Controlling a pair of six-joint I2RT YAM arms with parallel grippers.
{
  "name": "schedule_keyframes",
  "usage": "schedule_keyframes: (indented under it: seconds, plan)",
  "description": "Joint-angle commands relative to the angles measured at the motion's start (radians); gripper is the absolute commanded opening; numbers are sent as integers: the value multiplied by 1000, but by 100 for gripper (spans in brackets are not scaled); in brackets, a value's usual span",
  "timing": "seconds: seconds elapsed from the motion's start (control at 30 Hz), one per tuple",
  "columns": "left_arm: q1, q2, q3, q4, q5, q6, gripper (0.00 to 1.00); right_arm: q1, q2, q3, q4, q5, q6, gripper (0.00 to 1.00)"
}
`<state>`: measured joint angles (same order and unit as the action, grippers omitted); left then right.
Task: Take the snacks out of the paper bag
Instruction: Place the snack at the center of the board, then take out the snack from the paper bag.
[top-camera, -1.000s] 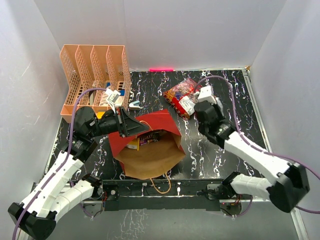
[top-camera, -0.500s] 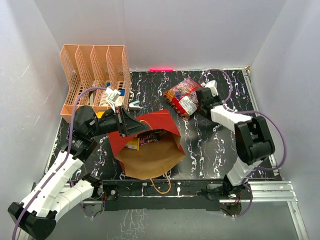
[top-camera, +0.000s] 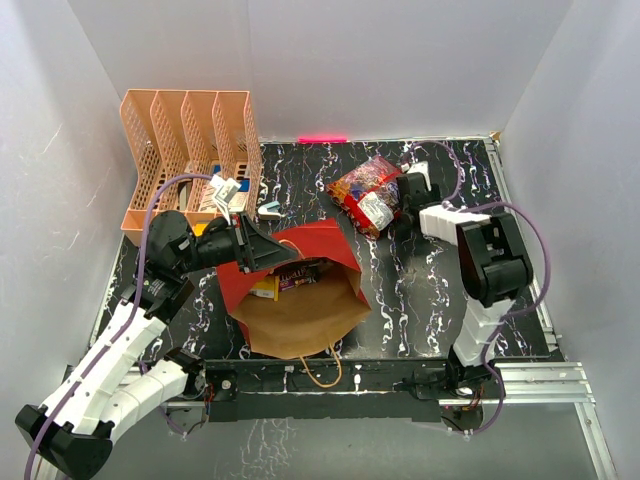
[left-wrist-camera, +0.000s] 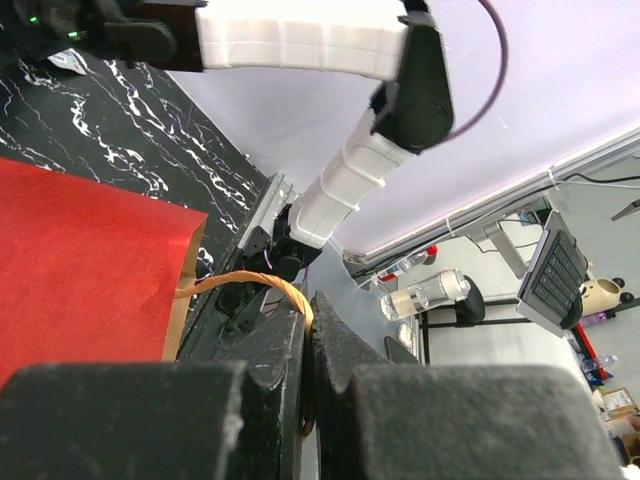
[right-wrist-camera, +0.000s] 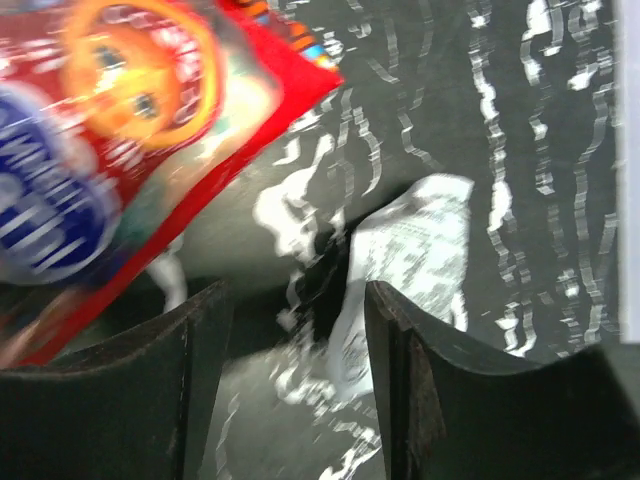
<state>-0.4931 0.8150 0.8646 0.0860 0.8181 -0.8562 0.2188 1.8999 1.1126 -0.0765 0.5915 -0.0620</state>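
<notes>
Candy bag (right-wrist-camera: 95, 140) blurred, cropped by the frame's edge; packets (top-camera: 287, 279) half hidden inside paper bag (top-camera: 300, 322).

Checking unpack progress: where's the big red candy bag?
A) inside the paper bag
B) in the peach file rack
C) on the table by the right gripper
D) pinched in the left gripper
C: the red candy bag lies on the black marbled table, outside the paper bag, close to the open right gripper.
</notes>
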Motion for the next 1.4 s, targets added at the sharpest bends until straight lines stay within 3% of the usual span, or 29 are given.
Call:
schedule_keyframes:
  seconds: [0.0, 0.1, 0.17, 0.23, 0.33, 0.63, 0.87, 1.0, 1.17, 1.37]
  plan:
    - [-5, -7, 20, -20, -14, -26, 0, 7, -254, -68, 22, -254, 206, 59]
    - [-4, -19, 11, -37, -23, -50, 0, 7, -423, -186, -21, -425, 354, 62]
    - [-4, -23, 11, -46, -26, -51, 0, 7, -526, -291, -3, -630, 426, 64]
    - [-4, -22, 14, -62, -37, -47, 0, 9, -603, -367, -14, -779, 454, 67]
    - [-4, -15, 20, -100, -58, -34, 0, 24, -726, -442, -43, -871, 445, 70]
    - [-5, 8, 14, -148, -68, -11, 0, 47, -1026, -400, -166, -1012, 144, 73]
    - [-4, 1, 23, -163, -92, -25, 0, 58, -1236, -388, -160, -1380, -174, 71]
    - [-4, 16, 61, -223, -131, 44, 0, 60, -1268, -393, -142, -1488, -227, 74]
    - [-4, -12, 58, -238, -175, 77, 0, 69, -1193, -315, -233, -1639, -306, 73]
    - [-4, 15, 107, -303, -214, 141, 0, 173, -1171, -262, -128, -1615, -214, 73]
